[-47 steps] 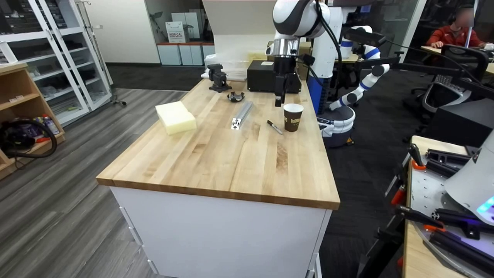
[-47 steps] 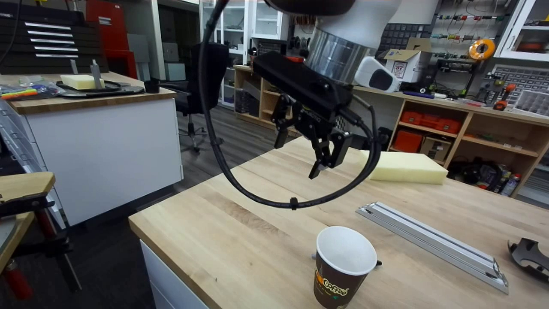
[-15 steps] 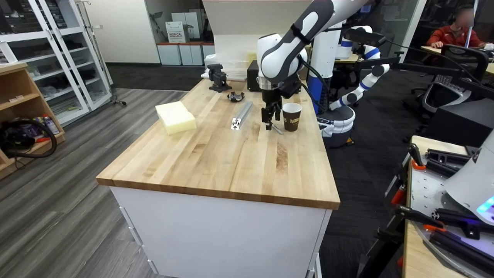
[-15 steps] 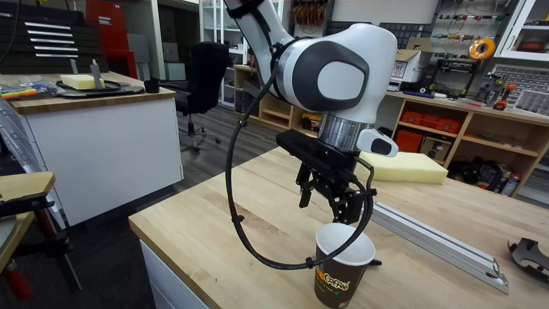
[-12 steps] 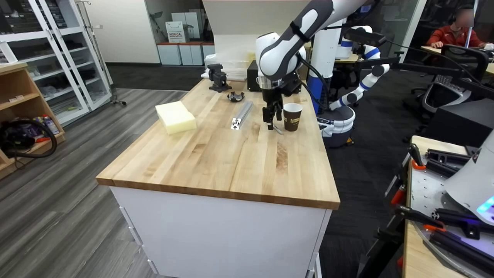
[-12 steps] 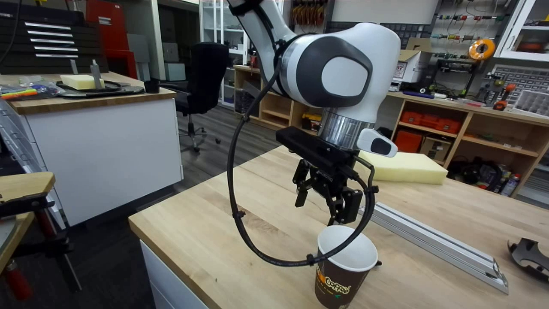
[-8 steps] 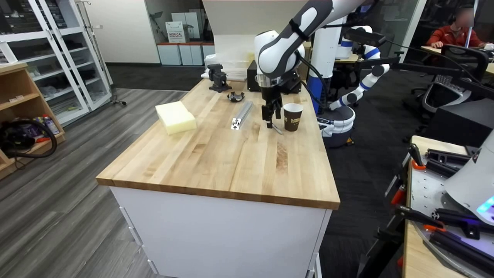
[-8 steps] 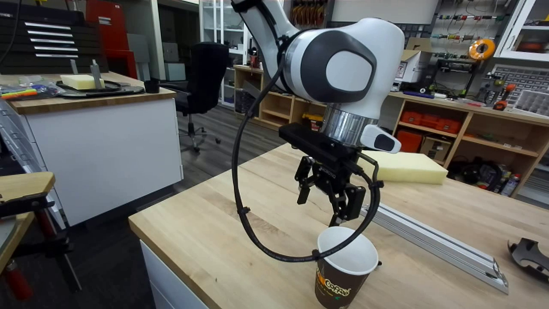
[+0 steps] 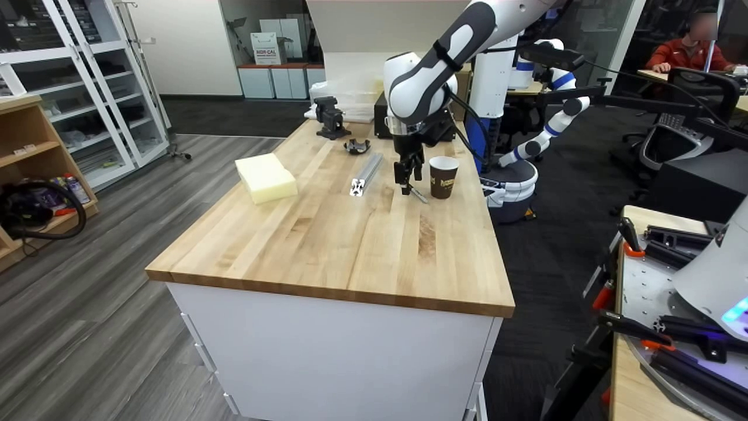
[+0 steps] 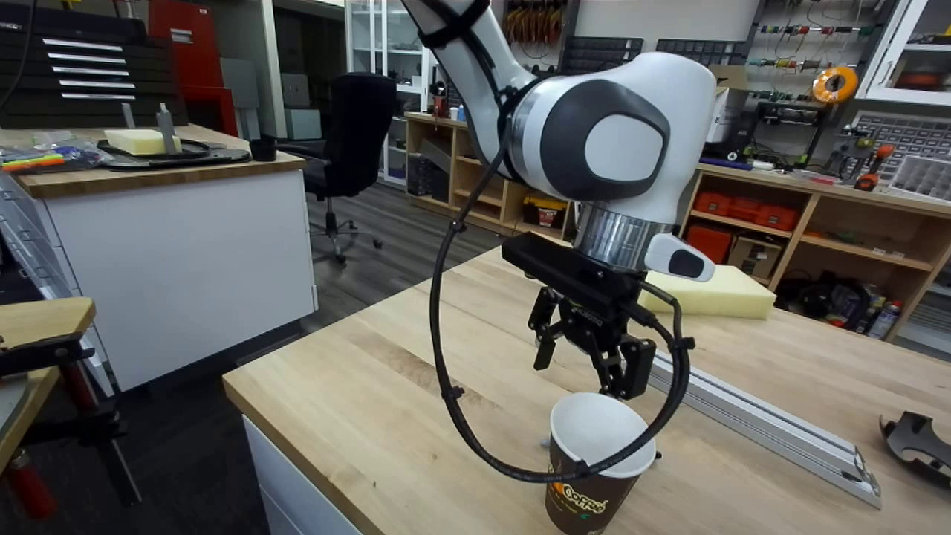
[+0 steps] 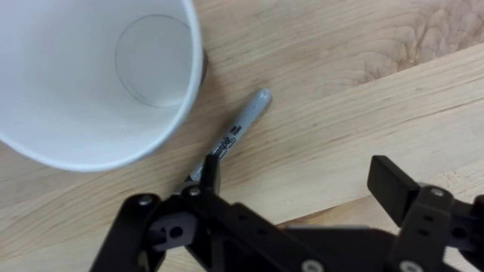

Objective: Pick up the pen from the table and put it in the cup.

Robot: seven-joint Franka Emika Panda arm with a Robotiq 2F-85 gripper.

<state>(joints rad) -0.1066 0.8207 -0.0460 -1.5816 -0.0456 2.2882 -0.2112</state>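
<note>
The pen is a grey marker with a dark cap, lying flat on the table in an exterior view (image 9: 420, 197). It also shows in the wrist view (image 11: 242, 122), its cap end hidden behind a finger. The cup is dark brown paper with a white rim, upright and empty, close beside the pen in both exterior views (image 9: 442, 178) (image 10: 587, 501). Its white inside fills the upper left of the wrist view (image 11: 94, 87). My gripper (image 11: 297, 172) is open and empty, pointing down low above the table (image 9: 411, 185). Its left finger in the wrist view overlaps the pen; the pen is not between the fingers.
A silvery aluminium bar (image 9: 367, 173) lies on the table beyond the gripper from the cup. A pale yellow foam block (image 9: 266, 178) sits farther off. A dark curved part (image 9: 357, 147) and a black vise-like tool (image 9: 331, 117) stand farther back. My arm's cable (image 10: 513, 469) loops in front of the cup.
Since about three seconds ago, my gripper has come down beside the cup, over the pen. In the last second it has shifted slightly away from the cup, still open. The pen still lies on the table.
</note>
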